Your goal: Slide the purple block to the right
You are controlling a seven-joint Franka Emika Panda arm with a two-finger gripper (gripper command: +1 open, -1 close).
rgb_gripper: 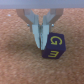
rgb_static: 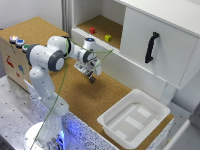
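Fingers point(rgb_gripper: 38, 39) pressed together, nothing pinched between them, tips pointing down at the cork. Purple block point(rgb_gripper: 53, 46) right beside the fingers, flat on the cork, touching or all but touching the outer side of one finger; hard to tell which from the wrist view. Yellow letters on two faces of the block. Block outside the closed pair, not between the tips.

In the exterior view, gripper point(rgb_static: 91, 76) low over the cork counter point(rgb_static: 60, 87), block point(rgb_static: 92, 79) a small dark speck just at the fingertips. Arm point(rgb_static: 47, 57) bent over from its base on the near side, a green cable looped along it.

Beyond the fingers, an open cabinet shelf with a red block point(rgb_static: 92, 30) and a yellow block point(rgb_static: 108, 38), both well apart from the gripper and from each other. To the exterior view's right of the shelf, a white door with a black handle point(rgb_static: 151, 46). On the near side of the fingers, toward the exterior view's right, a white bin point(rgb_static: 107, 122) on the counter, well apart from the purple block. Far to the exterior view's left of the fingers, coloured buttons point(rgb_static: 19, 42) on a wooden box.
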